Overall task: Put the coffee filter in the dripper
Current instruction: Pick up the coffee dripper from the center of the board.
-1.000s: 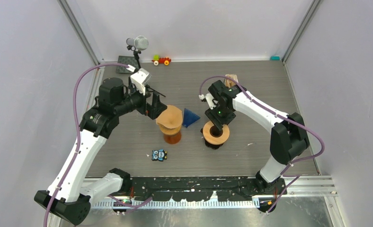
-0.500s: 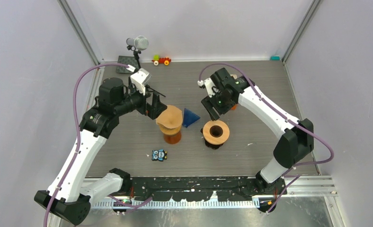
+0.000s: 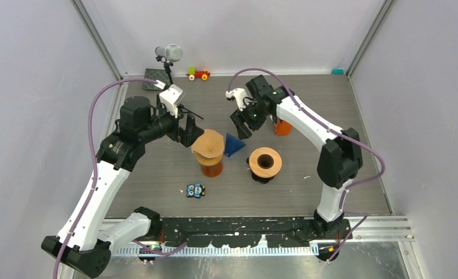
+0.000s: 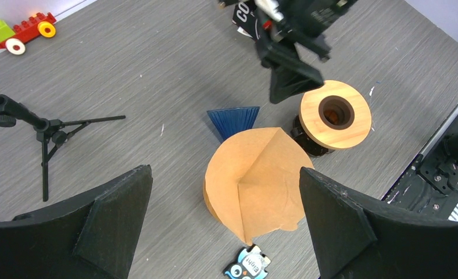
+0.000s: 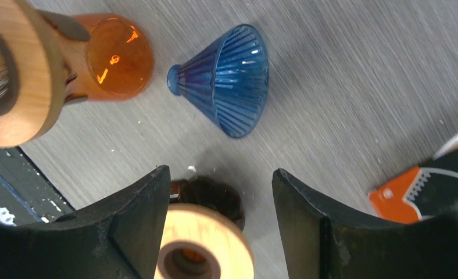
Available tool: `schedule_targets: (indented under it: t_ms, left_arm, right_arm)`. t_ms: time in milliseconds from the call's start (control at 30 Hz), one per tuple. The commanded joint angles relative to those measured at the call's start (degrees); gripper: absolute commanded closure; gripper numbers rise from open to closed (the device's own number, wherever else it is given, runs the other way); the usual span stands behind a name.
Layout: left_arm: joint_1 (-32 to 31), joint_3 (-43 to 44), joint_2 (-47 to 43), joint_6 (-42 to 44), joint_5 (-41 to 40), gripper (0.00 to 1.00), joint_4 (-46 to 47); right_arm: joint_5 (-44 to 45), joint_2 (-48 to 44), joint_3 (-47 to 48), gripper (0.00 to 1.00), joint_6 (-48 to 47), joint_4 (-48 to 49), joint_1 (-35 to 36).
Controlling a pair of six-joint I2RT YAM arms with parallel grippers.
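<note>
Movement is all on the right side: 1 second back the right gripper [image 3: 240, 128] sat low over the wooden ring stand [image 3: 265, 162]. Now it has lifted off and swung far and left to hang over the blue dripper [image 5: 229, 78], its jaws spread wider than before and holding nothing. The left gripper [image 3: 187, 132] has not shifted; its 2 fingers stand fully apart, empty, just left of the coffee filter [image 4: 256, 183]. The filter rests where it was, draped like a cap over the amber vessel [image 5: 117, 55], not in the dripper. The dripper lies on its side, narrow end toward that vessel and mouth turned away. The right arm therefore looks to be lining up to grasp or right it first, and the task is probably at an early step. Room is tight near and left of the dripper, where the vessel, the overhanging filter edge and the stand crowd in; open table [image 3: 331, 99] lies far of it. The orange box [image 3: 282, 127] sits just right of the right wrist, a likely snag on a swing back. The microphone tripod [image 4: 46, 125] stands well apart at far left.
</note>
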Motion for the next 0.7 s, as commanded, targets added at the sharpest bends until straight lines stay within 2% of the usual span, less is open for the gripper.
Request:
schedule_targets:
  t_ms: [0,400,533,667]
  left_arm:
    - [0.34,2.57,-1.05,1.61,-0.64,0.0,1.08]
    - [0.34,3.09,0.06,1.84,0.45,0.0,1.45]
    - [0.34,3.01,0.34,1.88,0.54,0.0,1.49]
    - [0.34,3.21,0.53,1.88,0.62,0.0,1.49]
  right_arm:
    - [-5.93,5.1,4.21,0.3,-4.54,3.38,0.28]
    - [-13.37,15.42,8.3,0.32,-9.92,0.0,0.26]
    - [-15.75,16.58,8.36,0.4,-11.5,-1.18,0.24]
    - [-17.32,17.01,8.41,0.55,-12.19,-1.8,0.29]
